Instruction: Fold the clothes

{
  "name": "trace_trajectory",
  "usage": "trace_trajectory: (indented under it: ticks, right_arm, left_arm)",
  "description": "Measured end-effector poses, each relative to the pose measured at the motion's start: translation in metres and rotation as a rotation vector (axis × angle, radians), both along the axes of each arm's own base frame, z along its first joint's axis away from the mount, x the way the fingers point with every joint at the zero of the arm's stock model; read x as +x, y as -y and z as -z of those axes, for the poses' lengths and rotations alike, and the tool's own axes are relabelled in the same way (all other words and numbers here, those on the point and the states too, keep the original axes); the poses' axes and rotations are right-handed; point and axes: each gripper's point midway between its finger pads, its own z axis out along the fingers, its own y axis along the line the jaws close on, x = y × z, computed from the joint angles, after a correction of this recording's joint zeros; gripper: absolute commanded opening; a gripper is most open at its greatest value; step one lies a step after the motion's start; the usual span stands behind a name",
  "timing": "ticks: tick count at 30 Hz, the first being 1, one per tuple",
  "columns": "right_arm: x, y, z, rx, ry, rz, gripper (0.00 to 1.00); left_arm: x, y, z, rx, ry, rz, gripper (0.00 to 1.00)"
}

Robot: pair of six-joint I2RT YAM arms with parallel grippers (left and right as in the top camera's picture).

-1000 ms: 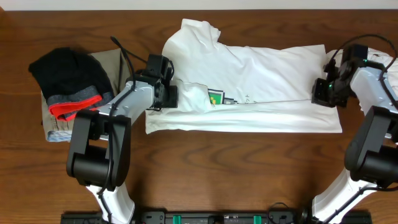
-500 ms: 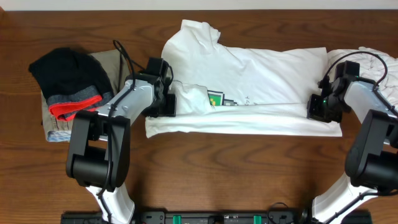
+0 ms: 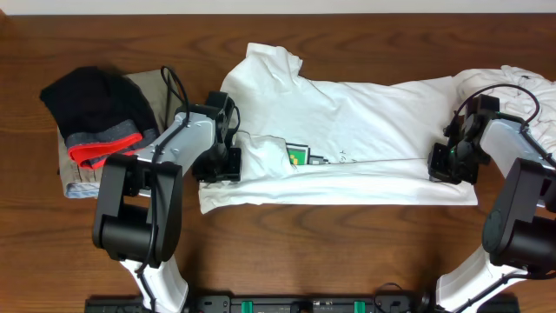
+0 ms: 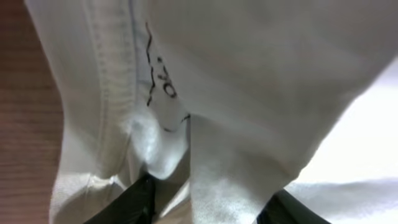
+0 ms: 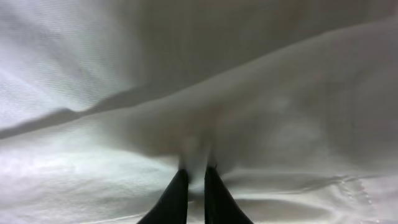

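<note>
A white T-shirt [image 3: 365, 113] with a small green-and-black print [image 3: 300, 156] lies across the table's middle, its front part doubled lengthwise. My left gripper [image 3: 228, 163] is at the shirt's left end. In the left wrist view a thick fold of white cloth [image 4: 230, 180] fills the gap between its fingers [image 4: 211, 208]. My right gripper [image 3: 446, 163] is at the shirt's right end. Its fingers [image 5: 195, 186] are pinched shut on a small pleat of the white cloth [image 5: 199, 146].
A pile lies at the far left: a black piece [image 3: 91, 100] on top, a grey piece with red trim [image 3: 104, 149] and a khaki piece [image 3: 149, 87] beneath. Another white garment [image 3: 521, 87] lies at the right edge, behind the right arm.
Both grippers have moved toward the table's front, and the shirt's ends have moved with them. The folded front layer has moved forward and the shirt has shifted slightly left.
</note>
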Motion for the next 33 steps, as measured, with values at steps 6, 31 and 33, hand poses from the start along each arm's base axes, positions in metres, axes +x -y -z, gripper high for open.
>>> trace_trajectory:
  ticks: [6, 31, 33]
  right_arm:
    - [0.002, 0.002, -0.008, -0.009, -0.003, 0.007, 0.15]
    - [0.199, 0.083, -0.060, -0.250, 0.628, -0.022, 0.01]
    - [0.202, 0.085, -0.050, -0.250, 0.626, -0.021, 0.01]
  left_arm:
    - [0.013, -0.003, -0.013, 0.025, 0.053, 0.003, 0.52]
    - [0.136, 0.006, -0.142, -0.015, 0.711, -0.034, 0.69]
    - [0.136, 0.006, -0.142, -0.015, 0.708, -0.033, 0.69]
